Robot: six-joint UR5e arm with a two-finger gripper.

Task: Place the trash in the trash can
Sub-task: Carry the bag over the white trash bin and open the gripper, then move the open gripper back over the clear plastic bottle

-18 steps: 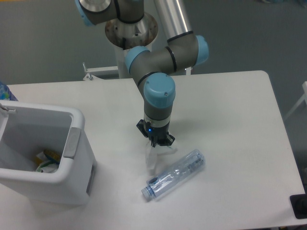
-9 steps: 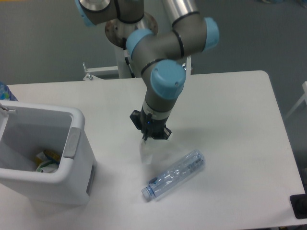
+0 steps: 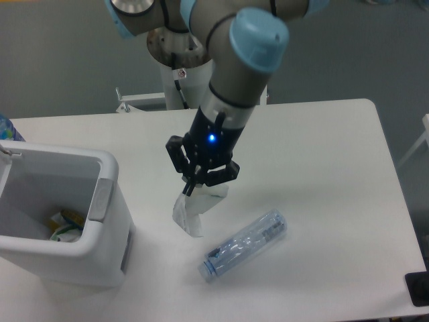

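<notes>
**Wrapper held above the table, bottle lying on it**

At the far left, a blue-patterned object [image 3: 8,127] peeks in at the frame edge, too cropped to identify. Just beside it stands the trash can [image 3: 107,221], a white rectangular bin with a rounded rim and a grey handle plate [image 3: 102,200] on the side facing the arm. Down inside it, some yellow and green scraps [image 3: 65,225] lie on the bottom.

To the right of the bin, the gripper [image 3: 200,184] hangs over the white table [image 3: 322,147], its dark fingers clenched on the top of the crumpled white paper wrapper [image 3: 193,209]. The wrapper dangles below the fingers, its lower end pointing down and slightly toward the bin. That lower tip hangs clear of the table. A blue light glows on the gripper body, and the grey arm with its light blue joint cap [image 3: 259,30] rises up and to the right from there, toward the robot's round base at the top of the frame.

Further right and nearer the camera, the crushed clear plastic bottle [image 3: 244,244] lies on its side on the table, set diagonally, with its white cap at the lower left end and its blue-white label toward the upper right. It sits near the wrapper but apart from it.

At the bottom right corner, a small dark object [image 3: 417,288] sits at the table's edge.
</notes>
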